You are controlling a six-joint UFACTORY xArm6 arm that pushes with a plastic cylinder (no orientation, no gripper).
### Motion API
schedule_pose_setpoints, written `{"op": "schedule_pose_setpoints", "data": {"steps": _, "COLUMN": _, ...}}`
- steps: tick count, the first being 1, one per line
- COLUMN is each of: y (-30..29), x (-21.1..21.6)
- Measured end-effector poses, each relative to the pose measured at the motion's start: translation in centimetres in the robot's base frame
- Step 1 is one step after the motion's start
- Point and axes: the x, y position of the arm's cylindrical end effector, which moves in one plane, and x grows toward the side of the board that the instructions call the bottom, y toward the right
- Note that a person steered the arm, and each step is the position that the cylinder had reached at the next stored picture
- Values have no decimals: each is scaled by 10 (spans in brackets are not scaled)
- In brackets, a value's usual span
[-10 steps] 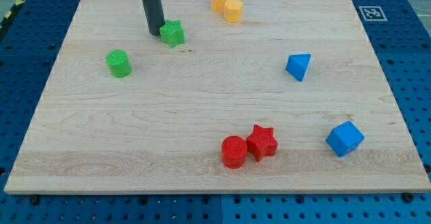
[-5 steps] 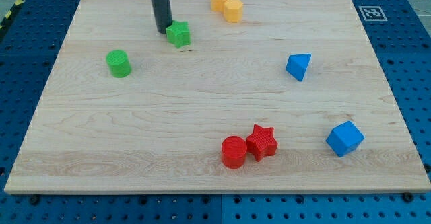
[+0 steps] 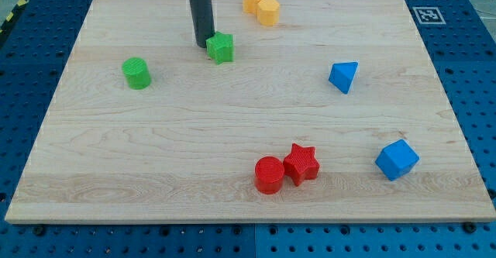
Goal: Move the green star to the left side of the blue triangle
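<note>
My tip presses the green star's left edge.
I have no jaws, just a rod; the star sits well left of the blue triangle, near the board's top.

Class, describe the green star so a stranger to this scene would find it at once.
Start at the wooden board and look near its top edge, left of the two yellow blocks. The green star sits there, just right of my tip. The only other green piece, a green cylinder, is round and lies farther left.
</note>
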Motion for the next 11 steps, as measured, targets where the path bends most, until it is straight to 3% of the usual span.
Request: {"op": "schedule_pose_setpoints", "data": {"steps": 11, "y": 80, "x": 65}}
